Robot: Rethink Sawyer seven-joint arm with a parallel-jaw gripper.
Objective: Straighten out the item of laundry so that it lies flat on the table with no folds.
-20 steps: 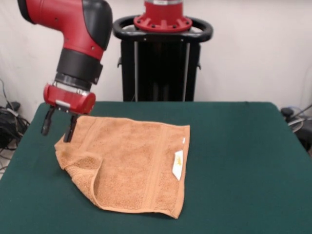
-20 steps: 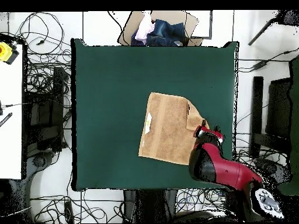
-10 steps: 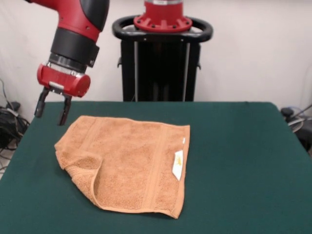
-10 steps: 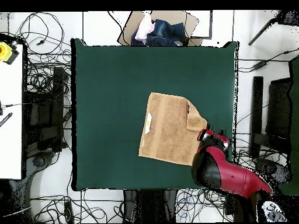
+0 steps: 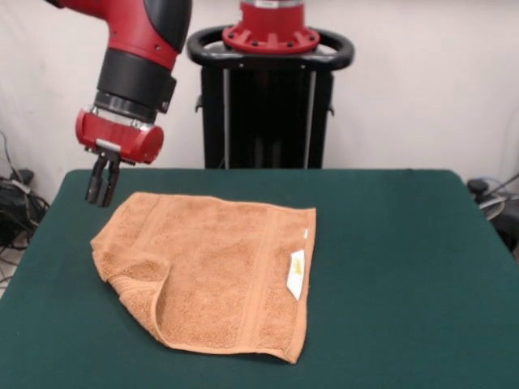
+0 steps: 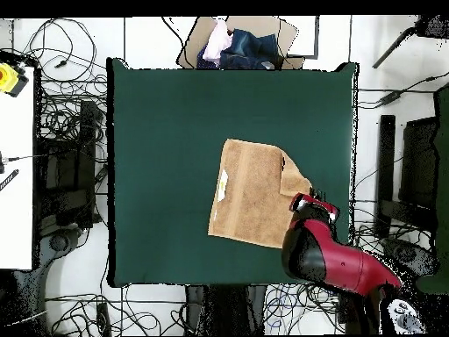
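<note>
The item of laundry [image 5: 212, 271] is an orange-tan towel lying on the green table [image 5: 405, 267]. Its near-left corner [image 5: 139, 285] is folded over onto the top; the rest lies flat. A white tag [image 5: 296, 272] shows near its right edge. My gripper [image 5: 101, 188] hangs above the table just off the towel's far-left corner, shut with nothing in it and not touching the cloth. In the overhead view the towel [image 6: 253, 193] has its folded flap [image 6: 295, 180] at the right, and the gripper [image 6: 314, 204] sits just below that flap.
A black pedestal [image 5: 268, 105] stands behind the table. An open box of clothes [image 6: 241, 42] lies beyond the table's top edge in the overhead view. Cables [image 6: 70, 114] and a white bench [image 6: 16, 167] lie to its left.
The gripper lifted off the towel's far-left edge, shifted slightly, and its fingers went from open to shut. The towel has not moved.
</note>
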